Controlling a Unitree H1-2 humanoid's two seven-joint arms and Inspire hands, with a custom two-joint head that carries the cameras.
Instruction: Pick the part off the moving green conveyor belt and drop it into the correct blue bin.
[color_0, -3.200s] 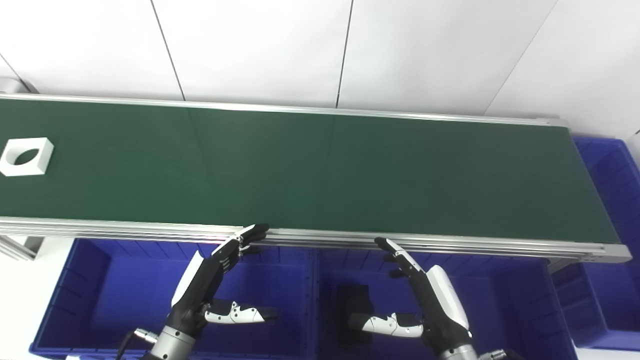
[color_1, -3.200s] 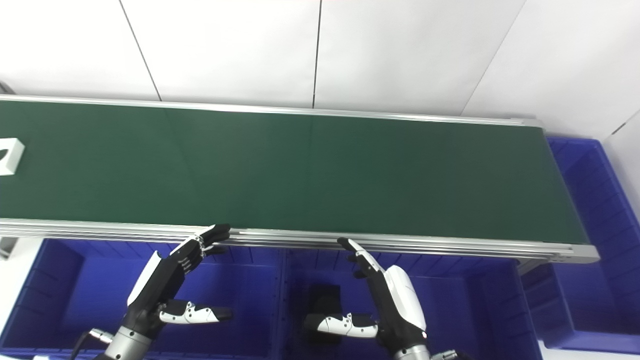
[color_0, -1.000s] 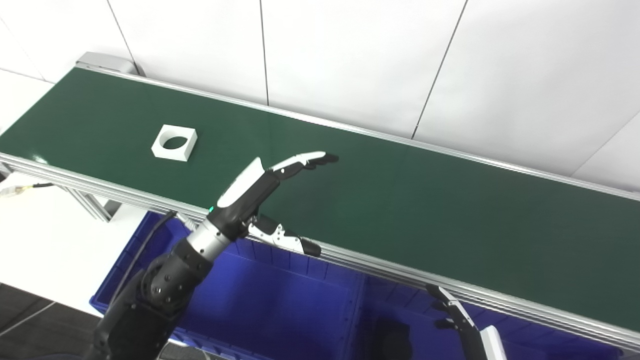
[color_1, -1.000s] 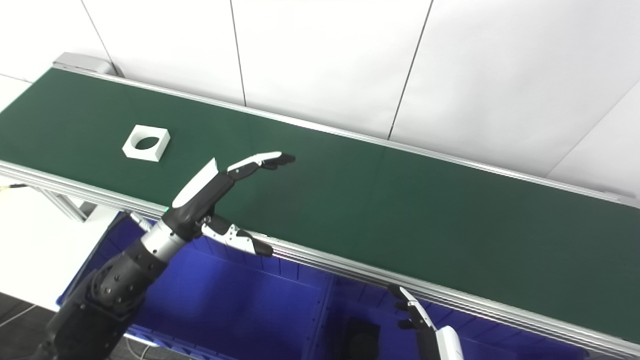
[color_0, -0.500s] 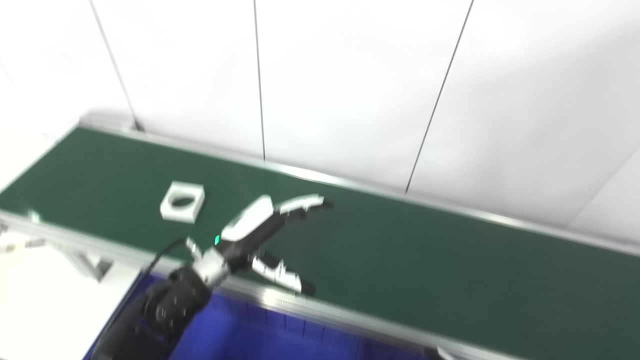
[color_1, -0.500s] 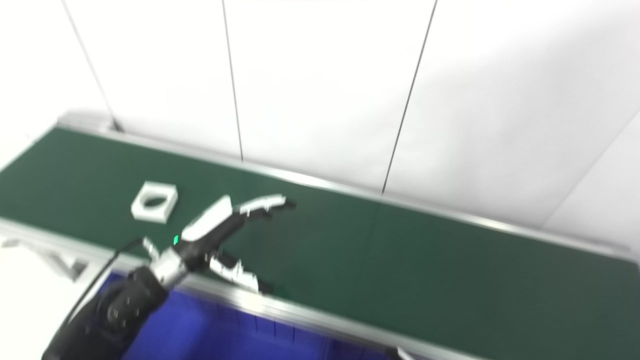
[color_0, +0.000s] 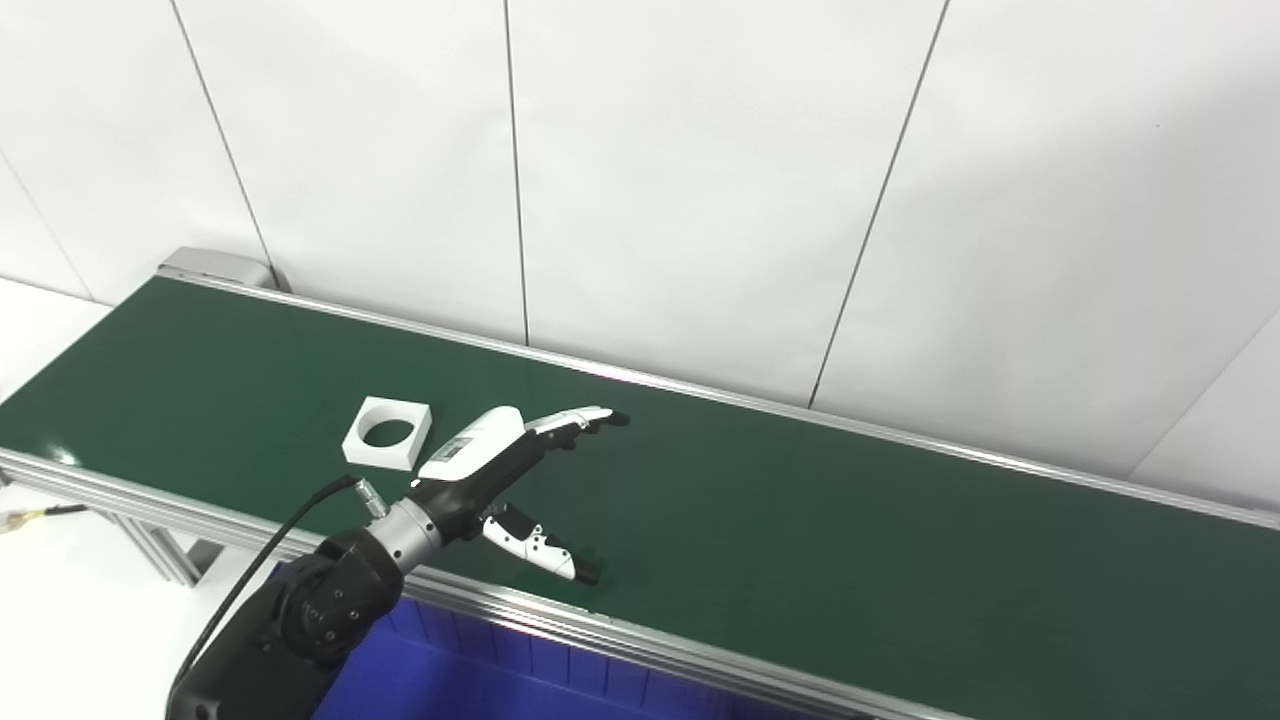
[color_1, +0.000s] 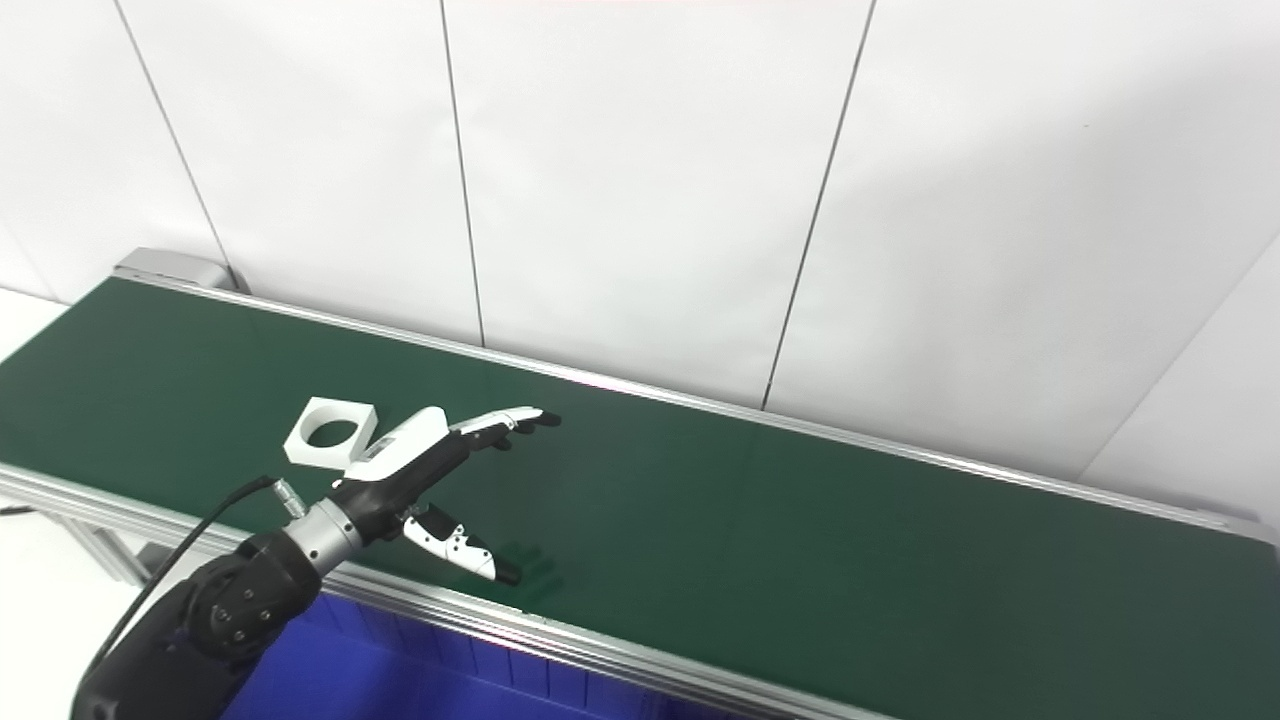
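Note:
A white square part (color_0: 387, 433) with a round hole lies flat on the green conveyor belt (color_0: 800, 520), toward its left end. My left hand (color_0: 500, 470) is open and empty, held low over the belt just right of the part, its back close to the part's right edge, fingers stretched right along the belt and thumb spread toward the near rail. The part (color_1: 330, 431) and the hand (color_1: 425, 470) also show in the right eye view. My right hand is out of view.
A blue bin (color_0: 470, 680) shows below the belt's near aluminium rail (color_0: 600, 630) at the bottom left. A white panelled wall (color_0: 700, 200) rises right behind the belt. The belt's left end roller (color_0: 215, 268) is at the far left.
The camera has swung left and up, so most of the bins and the right hand dropped out of view. My left hand rose from the bins onto the belt. The part has travelled right, up to the hand.

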